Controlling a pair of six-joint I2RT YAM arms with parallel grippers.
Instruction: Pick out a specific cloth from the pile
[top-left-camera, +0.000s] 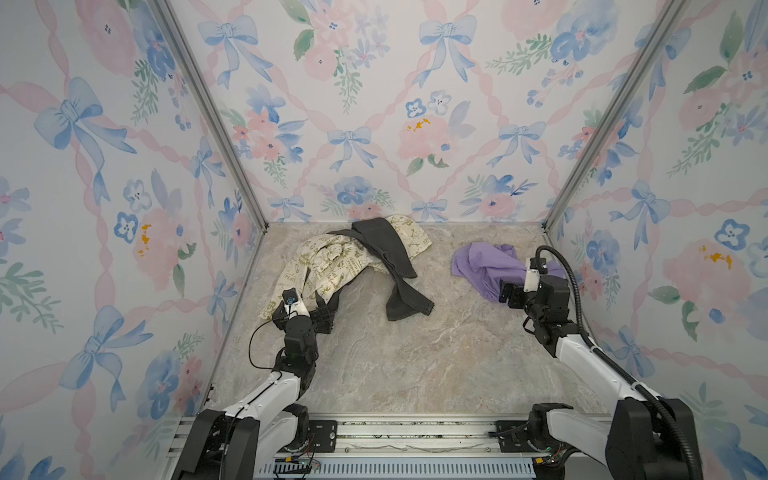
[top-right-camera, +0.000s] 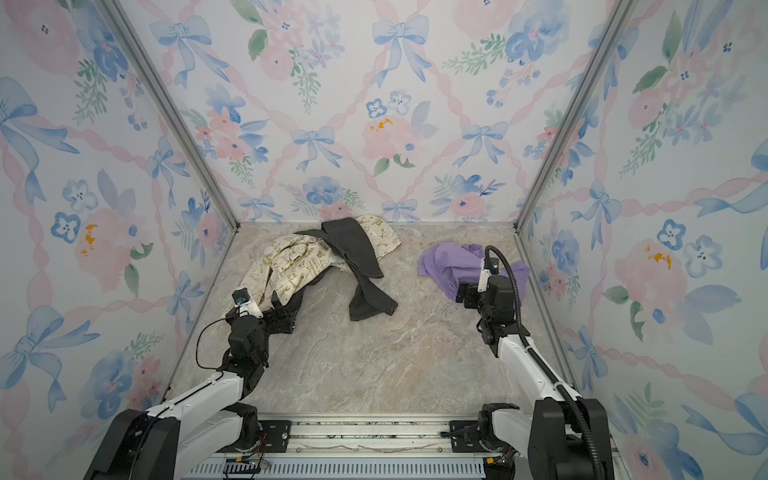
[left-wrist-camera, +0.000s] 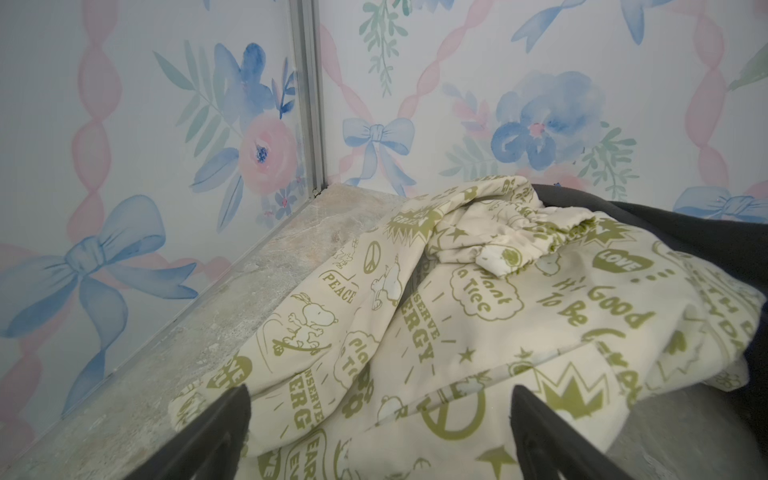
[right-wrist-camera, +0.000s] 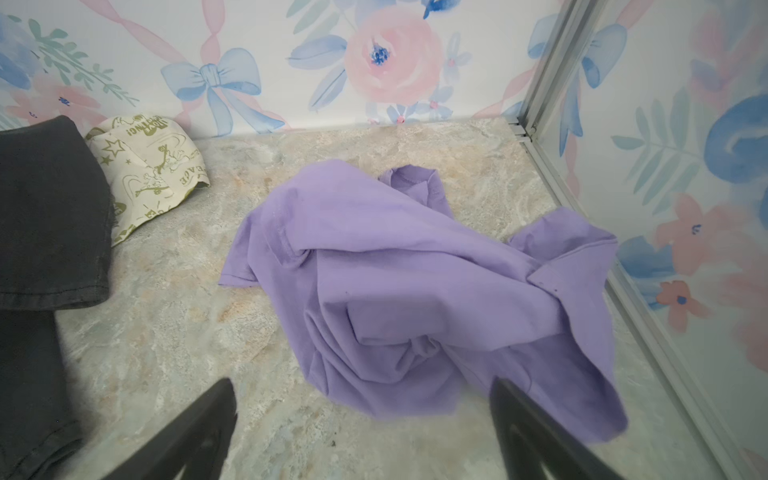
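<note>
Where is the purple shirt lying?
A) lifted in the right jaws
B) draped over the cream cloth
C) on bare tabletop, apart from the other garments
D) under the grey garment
C: the purple shirt lies crumpled alone, bare tabletop separating it from the grey garment and cream cloth.

Left of the purple shirt, a bare strip of tabletop separates it from the pile, whose charcoal garment lies nearest; a gripper could pass there. Right of the shirt the side wall stands just beside it, leaving little room. Behind it, a narrow bare band reaches the back wall. In front, the tabletop lies open past the right gripper.
</note>
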